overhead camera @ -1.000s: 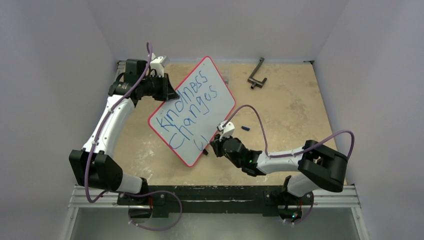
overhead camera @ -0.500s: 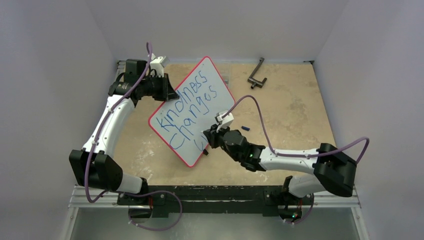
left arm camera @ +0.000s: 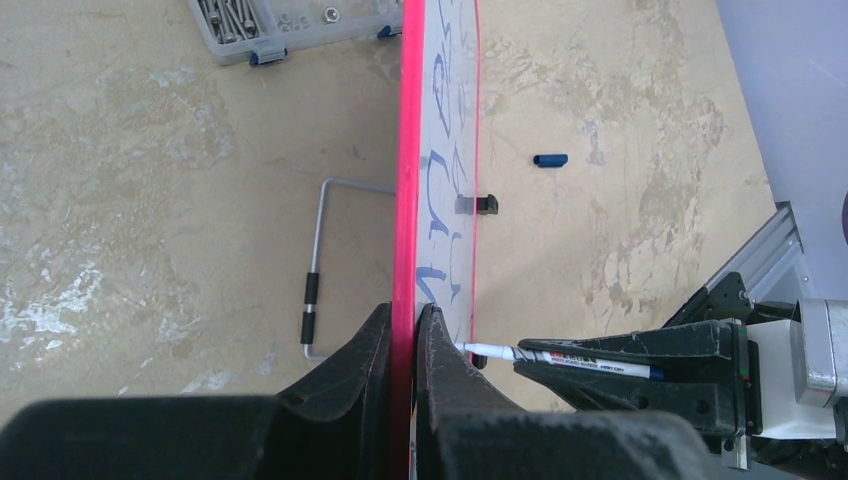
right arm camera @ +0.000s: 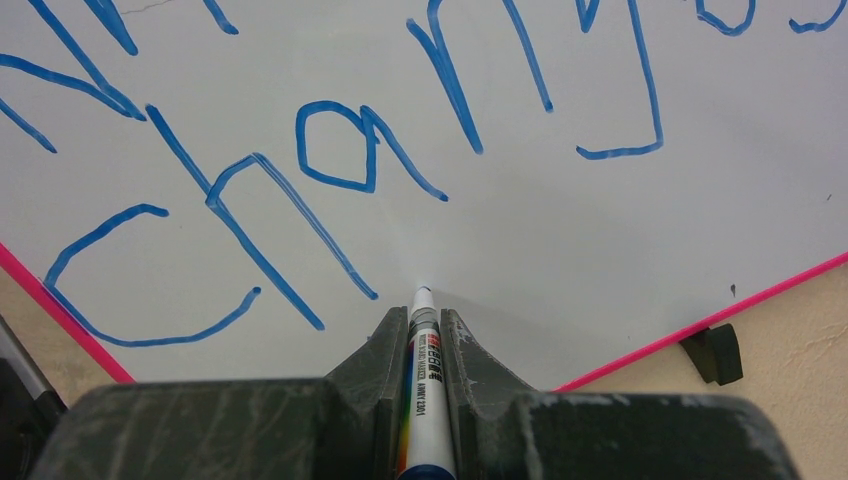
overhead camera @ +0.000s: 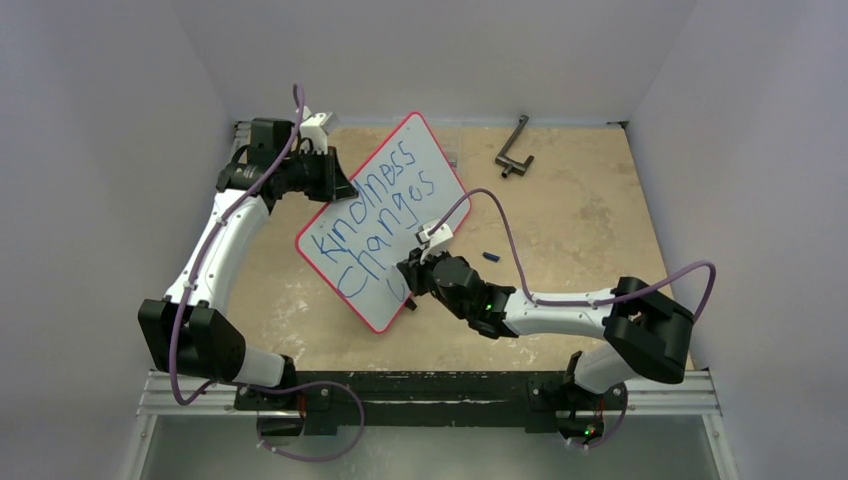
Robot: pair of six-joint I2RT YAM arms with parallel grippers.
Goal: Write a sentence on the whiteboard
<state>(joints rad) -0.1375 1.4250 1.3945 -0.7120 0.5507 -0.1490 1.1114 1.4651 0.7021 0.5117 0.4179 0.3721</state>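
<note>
The whiteboard [overhead camera: 400, 205], white with a red rim, stands tilted on the table. My left gripper [overhead camera: 343, 188] is shut on its upper left rim; in the left wrist view the jaws [left arm camera: 410, 335] pinch the red edge of the whiteboard [left arm camera: 440, 150]. The sentence [overhead camera: 375, 215] in blue reads "Kindness Changes", with a few strokes of a third line half hidden by my right gripper [overhead camera: 407, 277]. That gripper [right arm camera: 422, 318] is shut on a white marker [right arm camera: 425, 400], whose tip touches the whiteboard [right arm camera: 600, 250] just below the sentence [right arm camera: 300, 180].
A blue marker cap [overhead camera: 490, 256] lies on the table right of the board. A black angled tool [overhead camera: 515, 148] lies at the back right. Behind the board are a clear compartment box [left arm camera: 300, 25] and a wire stand [left arm camera: 318, 270]. Black clips [right arm camera: 715, 352] sit at the board's lower edge.
My right arm has carried the marker up and to the left, from near the board's lower edge onto the surface under "Changes". The left arm and the board have not moved.
</note>
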